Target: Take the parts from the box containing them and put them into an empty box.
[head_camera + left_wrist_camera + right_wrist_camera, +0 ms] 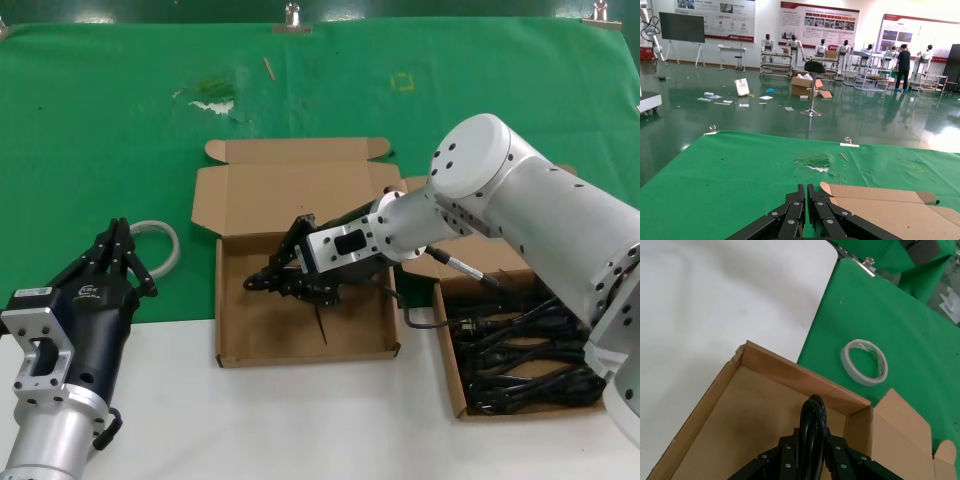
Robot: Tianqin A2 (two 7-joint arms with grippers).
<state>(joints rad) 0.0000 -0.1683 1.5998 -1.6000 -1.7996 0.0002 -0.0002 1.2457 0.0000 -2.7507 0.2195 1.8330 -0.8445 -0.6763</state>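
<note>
My right gripper (260,283) reaches into the open, otherwise empty cardboard box (290,338) at the middle. It is shut on a black power cable bundle (318,290). One strand trails back to the right-hand box (449,350), which holds several more black cables (520,340). In the right wrist view the gripper (812,441) clamps the cable (812,412) just above the box floor (735,425), near a corner. My left gripper (125,245) is parked at the left, shut and empty; it also shows in the left wrist view (807,192).
A pale tape roll (172,240) lies on the green cloth (120,120) beside the left gripper; it also shows in the right wrist view (865,362). The middle box's lid (300,185) lies open towards the back. The white table front (300,420) runs below the boxes.
</note>
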